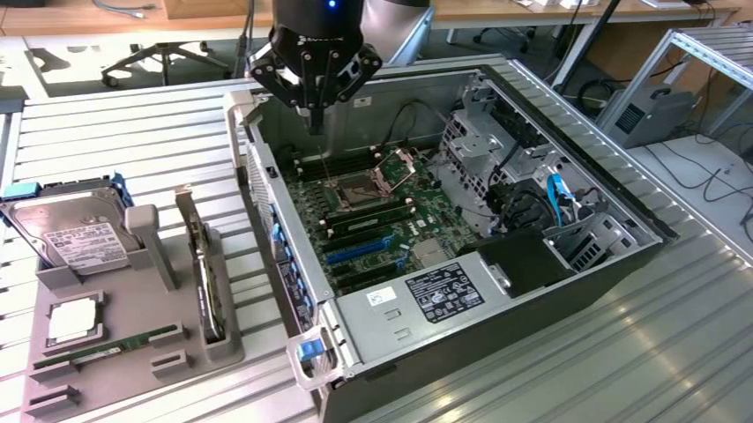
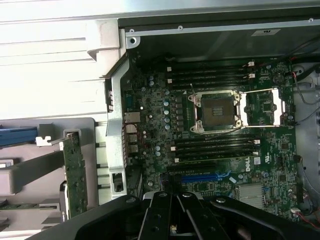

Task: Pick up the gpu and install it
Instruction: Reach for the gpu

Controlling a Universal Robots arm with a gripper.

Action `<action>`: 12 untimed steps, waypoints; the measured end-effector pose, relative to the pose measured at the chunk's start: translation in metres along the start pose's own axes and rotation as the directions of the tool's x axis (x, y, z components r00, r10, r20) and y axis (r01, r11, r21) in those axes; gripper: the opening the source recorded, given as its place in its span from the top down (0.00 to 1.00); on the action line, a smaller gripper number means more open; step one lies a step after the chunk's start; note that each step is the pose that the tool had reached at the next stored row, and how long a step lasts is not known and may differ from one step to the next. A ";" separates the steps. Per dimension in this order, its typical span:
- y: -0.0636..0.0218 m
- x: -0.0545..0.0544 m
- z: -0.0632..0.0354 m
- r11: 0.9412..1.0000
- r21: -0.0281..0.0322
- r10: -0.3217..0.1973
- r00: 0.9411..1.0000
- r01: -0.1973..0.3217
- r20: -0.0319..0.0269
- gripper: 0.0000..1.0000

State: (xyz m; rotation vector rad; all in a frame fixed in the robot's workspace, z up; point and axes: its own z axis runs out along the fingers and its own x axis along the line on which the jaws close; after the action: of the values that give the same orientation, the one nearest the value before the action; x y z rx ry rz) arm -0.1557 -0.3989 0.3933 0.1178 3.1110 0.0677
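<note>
The robot's black fingers [image 1: 314, 122] are closed on nothing and hang above the green motherboard [image 1: 389, 220] inside the open black-and-silver computer case [image 1: 495, 352]. The gpu [image 1: 208, 282], a slim dark card with a pale metal bracket, stands on edge in the grey holder tray [image 1: 118, 388] on the ribbed metal surface [image 1: 118, 132]. It is at the exterior view's left of the case, well apart from the fingers.

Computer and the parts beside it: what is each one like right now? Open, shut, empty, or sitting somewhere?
computer case: lying on its side, cover off.
processor socket: latch plate flipped up, empty.
blue card slot: empty.
gpu: standing on edge in the grey holder, not picked up.
hard drive: resting tilted in the holder.
memory stick: standing on edge in its slots.
tool: shut, holding nothing, above the case.
</note>
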 end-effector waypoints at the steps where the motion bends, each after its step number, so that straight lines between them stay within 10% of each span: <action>1: 0.0000 0.000 0.0000 1.000 0.000 0.000 1.000 0.000 0.000 0.89; 12: -0.0002 0.003 -0.0001 1.000 0.000 0.000 1.000 0.000 0.000 0.89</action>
State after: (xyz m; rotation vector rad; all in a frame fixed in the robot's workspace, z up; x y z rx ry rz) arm -0.1584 -0.3989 0.3933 0.1179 3.1110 0.0677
